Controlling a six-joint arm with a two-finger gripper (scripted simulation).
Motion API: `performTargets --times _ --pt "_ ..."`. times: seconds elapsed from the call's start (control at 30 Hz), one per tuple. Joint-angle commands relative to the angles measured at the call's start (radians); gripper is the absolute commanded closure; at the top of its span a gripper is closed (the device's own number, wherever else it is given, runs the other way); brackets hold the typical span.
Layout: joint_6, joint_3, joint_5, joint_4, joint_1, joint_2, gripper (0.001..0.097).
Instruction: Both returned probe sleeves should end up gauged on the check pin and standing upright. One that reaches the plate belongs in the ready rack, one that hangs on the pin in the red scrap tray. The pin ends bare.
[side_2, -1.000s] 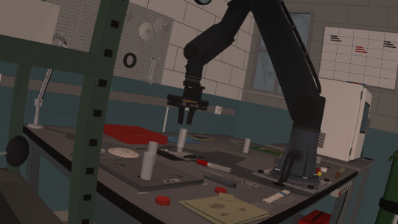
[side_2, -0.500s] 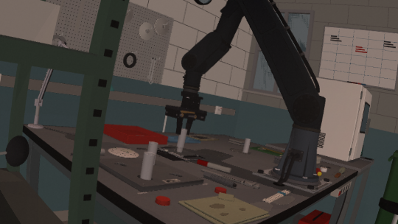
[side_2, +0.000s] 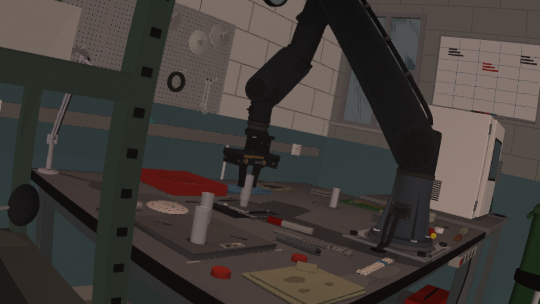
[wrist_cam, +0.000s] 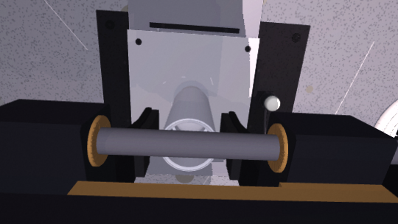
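A pale probe sleeve (side_2: 245, 195) stands upright on the bench at mid-table, and my gripper (side_2: 249, 181) is lowered around its top, open and holding nothing. The wrist camera looks down the sleeve's open bore (wrist_cam: 188, 147) between the fingers. A second sleeve (side_2: 334, 197) stands upright farther right, toward the arm's base. On the near plate a tall pale cylinder (side_2: 200, 225) stands upright with a second pale cylinder (side_2: 207, 199) just behind it. The red scrap tray (side_2: 182, 181) lies to the left of my gripper.
A blue tray (side_2: 260, 189) lies just behind the gripped area. A red-tipped marker (side_2: 290, 225) and a dark bar lie in front. Red caps (side_2: 220, 272) and a tan board (side_2: 305, 283) sit near the front edge. A green shelf post (side_2: 120, 165) blocks the left foreground.
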Motion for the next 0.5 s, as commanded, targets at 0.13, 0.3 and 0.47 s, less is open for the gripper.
performTargets --times 0.13,0.3,0.47 --pt "0.000 -0.001 0.000 0.000 0.000 -0.001 0.0493" --pt "0.000 0.000 0.000 0.000 0.000 -0.001 0.0493" --pt "0.000 0.000 0.000 0.000 0.000 -0.001 0.0578"
